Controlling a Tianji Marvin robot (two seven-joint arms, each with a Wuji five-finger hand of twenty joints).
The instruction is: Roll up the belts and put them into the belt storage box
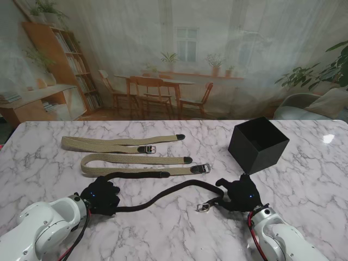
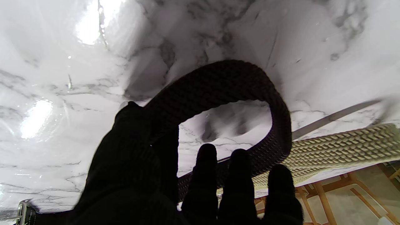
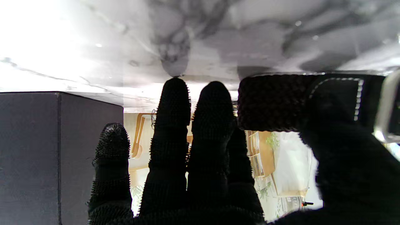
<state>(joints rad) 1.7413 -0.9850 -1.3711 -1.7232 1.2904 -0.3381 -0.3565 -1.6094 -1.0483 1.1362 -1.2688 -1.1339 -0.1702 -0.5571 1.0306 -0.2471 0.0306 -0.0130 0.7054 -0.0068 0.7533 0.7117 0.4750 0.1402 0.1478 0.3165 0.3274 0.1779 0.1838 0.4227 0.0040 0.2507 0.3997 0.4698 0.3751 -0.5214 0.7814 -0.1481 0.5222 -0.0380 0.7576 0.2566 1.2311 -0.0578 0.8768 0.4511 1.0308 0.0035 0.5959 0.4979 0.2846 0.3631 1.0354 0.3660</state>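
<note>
black woven belt (image 1: 163, 194), lower centre of frame on desk (image 1: 43, 163) | left hand (image 1: 100, 196) open around tail loop, right hand (image 1: 242, 194) clamping buckle end | black storage box (image 1: 258, 144) right of centre | advice: roll tight from buckle, tail kept taut

Left arm: white, rising from the near left corner, bent inward toward the table's middle.
Left hand (image 1: 100, 196): black-gloved, palm down, thumb and fingers (image 2: 204, 175) open around the black belt (image 1: 163, 196).
Right arm: white, rising from the near right corner, red cable along the wrist.
Right hand (image 1: 242, 194): black-gloved, palm down, four fingers (image 3: 173, 125) stretched forward together, thumb pressed on the belt's buckle end.
</note>
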